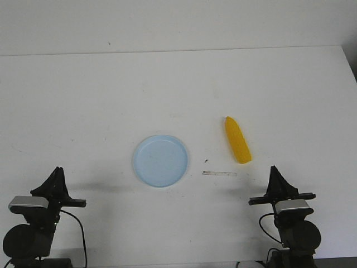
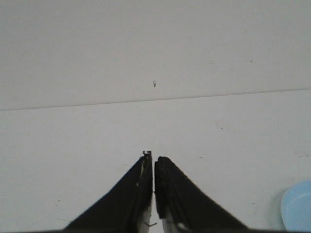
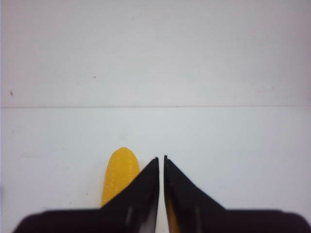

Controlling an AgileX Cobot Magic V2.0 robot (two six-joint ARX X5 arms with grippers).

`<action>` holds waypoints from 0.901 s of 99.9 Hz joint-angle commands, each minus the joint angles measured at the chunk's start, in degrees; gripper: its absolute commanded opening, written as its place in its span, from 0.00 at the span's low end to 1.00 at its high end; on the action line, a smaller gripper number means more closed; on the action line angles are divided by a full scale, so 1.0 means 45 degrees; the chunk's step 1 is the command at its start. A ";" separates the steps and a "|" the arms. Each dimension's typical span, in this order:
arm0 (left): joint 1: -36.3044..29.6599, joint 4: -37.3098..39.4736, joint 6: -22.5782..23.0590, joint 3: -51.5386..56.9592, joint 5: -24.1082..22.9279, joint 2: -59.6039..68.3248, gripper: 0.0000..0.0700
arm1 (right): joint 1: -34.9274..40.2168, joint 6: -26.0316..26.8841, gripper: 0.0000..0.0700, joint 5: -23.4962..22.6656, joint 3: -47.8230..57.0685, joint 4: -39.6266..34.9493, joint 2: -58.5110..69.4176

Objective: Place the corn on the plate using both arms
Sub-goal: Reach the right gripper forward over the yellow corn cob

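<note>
The yellow corn [image 1: 237,140] lies on the white table, right of centre, its pointed end toward the back. The pale blue plate [image 1: 160,160] lies empty at the table's middle, apart from the corn. My left gripper [image 1: 56,177] is shut and empty near the front left, well left of the plate. My right gripper [image 1: 275,174] is shut and empty near the front right, just in front of and right of the corn. In the right wrist view the corn [image 3: 119,175] lies beyond the shut gripper [image 3: 161,158]. In the left wrist view the gripper [image 2: 153,156] is shut, with the plate's rim [image 2: 296,208] at the edge.
A short strip of clear tape [image 1: 219,173] lies flat on the table between the plate and the right gripper. The table's far edge [image 1: 178,51] meets a white wall. Black cables [image 1: 81,229] trail from both arm bases at the front.
</note>
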 commanded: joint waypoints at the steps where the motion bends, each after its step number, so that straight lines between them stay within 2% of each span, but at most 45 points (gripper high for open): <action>1: 0.0000 0.0136 0.0175 0.0087 0.0000 -0.0029 0.00 | 0.0010 0.0078 0.02 0.0073 -0.0019 0.0311 -0.0005; 27: 0.0000 0.0136 0.0175 0.0087 -0.0005 -0.0029 0.00 | 0.0015 0.0403 0.01 0.0107 0.0491 0.0811 0.0019; 44: 0.0000 0.0136 0.0175 0.0087 0.0000 -0.0029 0.00 | 0.0015 0.0044 0.01 0.0709 0.2540 -0.1010 0.0962; 59: 0.0000 0.0136 0.0175 0.0087 0.0000 -0.0029 0.00 | 0.0015 -0.0714 0.01 0.0753 0.4527 -0.2312 0.2662; 90: 0.0000 0.0136 0.0175 0.0087 0.0000 -0.0029 0.00 | 0.0019 -0.0568 0.01 0.0709 0.8364 -0.4459 0.7927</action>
